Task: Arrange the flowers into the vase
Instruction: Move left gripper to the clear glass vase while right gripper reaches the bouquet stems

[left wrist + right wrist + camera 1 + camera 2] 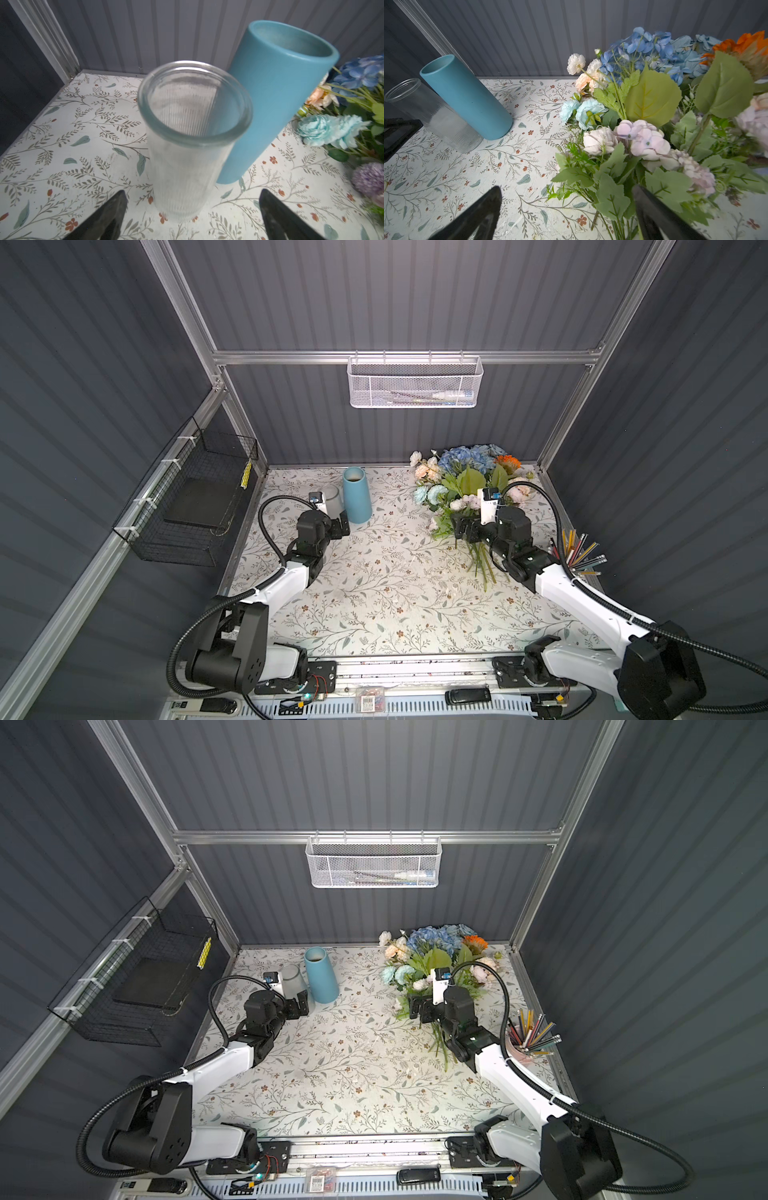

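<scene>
Left claw (193, 192) gapes wide just before the glass vase (187, 145); right claw (566, 188) spread wide over the flowers (652, 99) lying on the table (446, 182).

walls (395, 294): dark grey ribbed panels | frame (291, 357): aluminium | tabletop (374, 593): floral-print covering | basket (415, 383): white mesh, hung on frame

**Blue vase** (270, 108): matt, finely grained, ceramic-looking surface without gloss.
**Glass vase** (182, 162), just beside the blue vase: clear glass with a finely ribbed wall and a smooth, thick rim.
**Flowers** (652, 99), well to the right of the blue vase in both top views: cloth-like petals, matt veined leaves, plastic-looking stems.
**Table** (374, 580), under the blue vase: smooth printed covering, faintly scuffed.
**White basket** (415, 383), on the wall behind the blue vase: perforated painted metal.
</scene>
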You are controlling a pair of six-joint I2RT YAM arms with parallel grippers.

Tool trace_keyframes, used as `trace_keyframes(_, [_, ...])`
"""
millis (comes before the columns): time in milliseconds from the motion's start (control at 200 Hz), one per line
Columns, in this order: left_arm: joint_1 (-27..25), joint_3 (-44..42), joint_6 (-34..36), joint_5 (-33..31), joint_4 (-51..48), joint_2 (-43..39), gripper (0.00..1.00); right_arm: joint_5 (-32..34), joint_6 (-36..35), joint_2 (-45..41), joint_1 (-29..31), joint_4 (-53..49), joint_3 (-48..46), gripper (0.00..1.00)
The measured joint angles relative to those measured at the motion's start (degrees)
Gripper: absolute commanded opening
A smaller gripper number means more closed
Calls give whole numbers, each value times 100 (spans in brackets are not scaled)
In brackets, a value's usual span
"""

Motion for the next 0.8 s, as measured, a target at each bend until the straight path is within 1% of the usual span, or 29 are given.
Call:
trace_keyframes(205, [0, 227, 116, -442, 271, 382, 99, 4, -57, -90, 0, 11, 0, 99])
trace_keyframes(470, [2, 511, 212, -516, 697, 931, 98, 11, -57, -85, 0, 57, 0, 99])
trace_keyframes(590, [4, 590, 282, -533, 911, 1147, 93, 33, -37, -85, 0, 57, 0, 99])
trace_keyframes(675, [4, 645, 310, -527, 1040, 1294, 88, 105, -39, -85, 2, 57, 0, 99])
trace_keyframes(800, [4, 693, 363, -527, 1161, 1401, 76, 223, -55, -210, 0, 59, -9, 99])
